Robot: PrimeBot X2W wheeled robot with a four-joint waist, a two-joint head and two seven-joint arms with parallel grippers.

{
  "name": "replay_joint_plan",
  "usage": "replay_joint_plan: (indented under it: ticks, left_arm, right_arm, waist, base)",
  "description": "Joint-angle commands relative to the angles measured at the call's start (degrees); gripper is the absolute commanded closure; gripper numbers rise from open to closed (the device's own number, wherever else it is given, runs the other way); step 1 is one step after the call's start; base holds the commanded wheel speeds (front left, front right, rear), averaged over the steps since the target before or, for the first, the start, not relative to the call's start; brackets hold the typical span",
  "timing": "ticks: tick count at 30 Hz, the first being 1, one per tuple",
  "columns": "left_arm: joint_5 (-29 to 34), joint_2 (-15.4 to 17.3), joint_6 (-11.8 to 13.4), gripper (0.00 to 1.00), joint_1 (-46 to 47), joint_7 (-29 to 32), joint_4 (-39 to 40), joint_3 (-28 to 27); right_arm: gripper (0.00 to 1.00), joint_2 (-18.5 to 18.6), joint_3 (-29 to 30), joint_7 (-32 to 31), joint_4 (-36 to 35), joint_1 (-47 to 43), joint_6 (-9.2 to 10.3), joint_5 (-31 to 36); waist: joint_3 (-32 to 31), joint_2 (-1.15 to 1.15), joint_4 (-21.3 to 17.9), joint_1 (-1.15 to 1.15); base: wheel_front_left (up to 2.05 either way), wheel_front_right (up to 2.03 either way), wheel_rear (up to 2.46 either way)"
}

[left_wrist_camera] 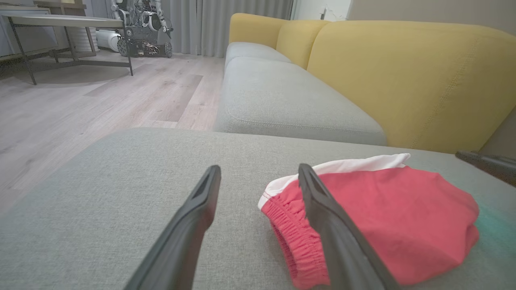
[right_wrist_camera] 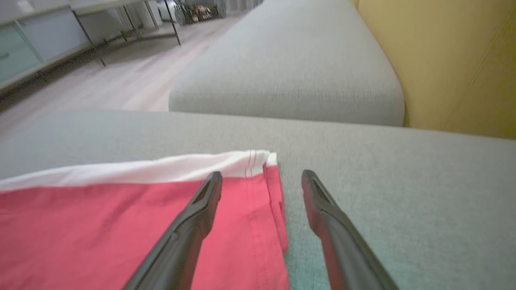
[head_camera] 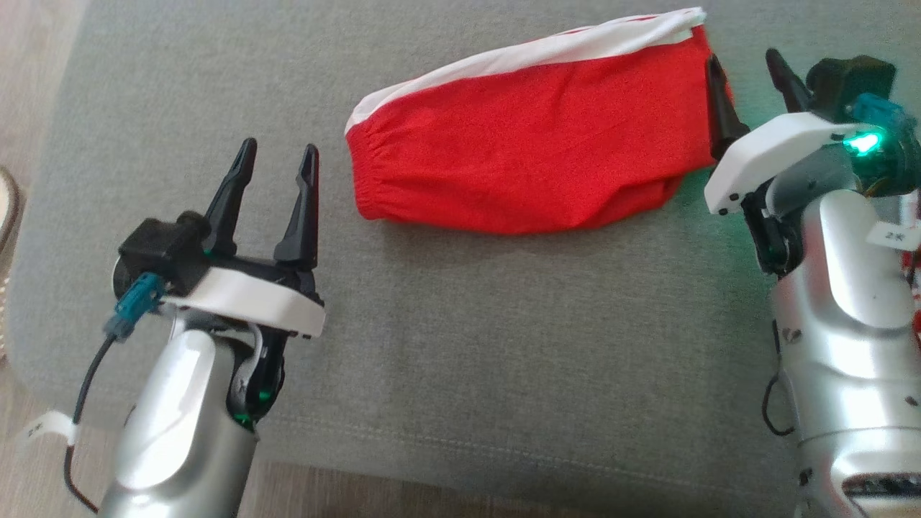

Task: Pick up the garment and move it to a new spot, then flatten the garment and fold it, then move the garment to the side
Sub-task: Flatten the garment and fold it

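Though unheld, garment (right_wrist_camera: 121, 225) between right fingers (right_wrist_camera: 199, 213)

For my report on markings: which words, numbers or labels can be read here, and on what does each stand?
"2K", small and not certain: white sticker on the right forearm.
Too small to read: white tag on the left arm's cable.
Red shorts: no text.

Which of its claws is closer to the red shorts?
Right. The right gripper straddles the hem edge of the shorts, jaws open. The left gripper sits off the waistband end, with bare cushion between.
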State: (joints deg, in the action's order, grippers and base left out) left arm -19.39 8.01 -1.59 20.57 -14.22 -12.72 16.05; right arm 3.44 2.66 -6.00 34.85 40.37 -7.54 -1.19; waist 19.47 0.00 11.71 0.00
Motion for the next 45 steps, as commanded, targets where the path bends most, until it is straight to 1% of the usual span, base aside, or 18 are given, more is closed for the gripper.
replay_joint_plan:
  ticks: [1,5,8,10,12,13,14,16,20,23,26,31,36,41,45]
  left_arm:
    - [0.3,0.9,-0.3,0.00,2.2,-0.6,1.1,-1.7]
    - [0.7,0.2,-0.8,0.00,2.9,-0.7,0.0,-1.8]
    - [0.5,-0.3,-1.3,0.00,3.0,-0.7,-0.5,-2.3]
    - [0.6,-0.6,-1.6,0.00,2.9,-0.8,-0.6,-2.6]
    - [0.7,-0.7,-1.7,0.00,2.8,-0.8,-0.6,-2.8]
    - [0.8,-0.7,-1.8,0.00,2.7,-0.8,-0.6,-3.0]
    - [0.9,-0.8,-1.9,0.00,2.5,-0.8,-0.6,-3.2]
    - [1.2,-0.8,-2.0,0.00,2.3,-0.8,-0.6,-3.6]
    - [1.8,-0.8,-2.2,0.00,1.5,-0.8,-0.7,-4.5]
    - [2.1,-0.6,-2.2,0.00,0.5,-0.8,-0.7,-5.1]
    - [2.3,-0.2,-2.0,0.00,-0.7,-0.8,-0.7,-5.9]
    - [2.4,0.4,-1.7,0.00,-2.9,-0.8,-0.3,-6.7]
    - [2.2,0.7,-1.3,0.00,-4.5,-0.7,0.5,-6.7]
    - [2.2,0.8,-1.2,0.00,-5.2,-0.1,1.0,-6.1]
    - [2.2,0.9,-1.2,0.00,-5.6,0.4,1.1,-5.5]
  right_arm:
    - [0.00,-0.5,-0.3,0.4,0.3,1.9,0.05,0.7]
    - [0.00,-0.5,1.9,0.9,6.8,3.6,0.05,2.1]
    - [0.00,-0.5,3.1,-0.5,11.5,4.0,0.05,2.9]
    - [0.00,-0.5,1.8,-0.2,13.8,4.3,0.05,0.6]
    - [0.00,-0.5,1.1,-0.1,14.8,4.2,0.05,0.2]
    - [0.41,-0.5,0.4,0.0,15.7,4.1,0.05,-1.0]
    - [1.00,-0.6,-0.4,0.5,16.3,4.0,0.05,-1.9]
    - [1.00,-0.6,-1.8,1.1,17.5,3.6,0.05,-3.4]
    - [1.00,-0.6,-4.7,4.8,17.6,1.8,0.05,-7.4]
    - [1.00,-0.6,-7.9,8.2,15.9,-1.7,0.05,-11.9]
    - [1.00,-0.6,-9.6,11.2,13.4,-6.3,0.05,-15.2]
    - [1.00,-0.6,-9.5,14.7,8.6,-13.9,0.05,-17.7]
    - [1.00,-0.6,-6.7,15.0,3.4,-19.9,0.05,-17.6]
    - [1.00,-0.6,-3.4,13.3,-0.6,-22.9,0.05,-16.9]
    - [1.00,-0.6,-4.8,10.8,-5.7,-22.2,0.05,-16.2]
  waist:
    - [1.1,0.00,1.1,0.00]
    - [1.3,0.00,1.5,0.00]
    - [1.1,0.00,1.5,0.00]
    - [0.9,0.00,1.5,0.00]
    - [0.8,0.00,1.5,0.00]
    - [0.7,0.00,1.4,0.00]
    - [0.6,0.00,1.3,0.00]
    - [0.4,0.00,1.0,0.00]
    - [-0.6,0.00,0.1,0.00]
    - [-1.6,0.00,-0.8,0.00]
    - [-2.7,0.00,-2.0,0.00]
    - [-4.3,0.00,-3.9,0.00]
    - [-5.2,0.00,-4.8,0.00]
    - [-5.7,0.00,-4.8,0.00]
    - [-6.7,0.00,-4.5,0.00]
  base:
    - [0.00,0.00,0.00]
    - [0.00,0.00,0.00]
    - [0.00,0.00,0.00]
    - [0.00,0.00,0.00]
    - [0.00,0.00,0.00]
    - [0.00,0.00,0.00]
    - [0.00,0.00,0.00]
    - [0.00,0.00,0.00]
    - [0.00,0.00,0.00]
    - [0.00,0.00,0.00]
    - [0.00,0.00,0.00]
    - [0.00,0.00,0.00]
    - [0.00,0.00,0.00]
    - [0.00,0.00,0.00]
    - [0.00,0.00,0.00]
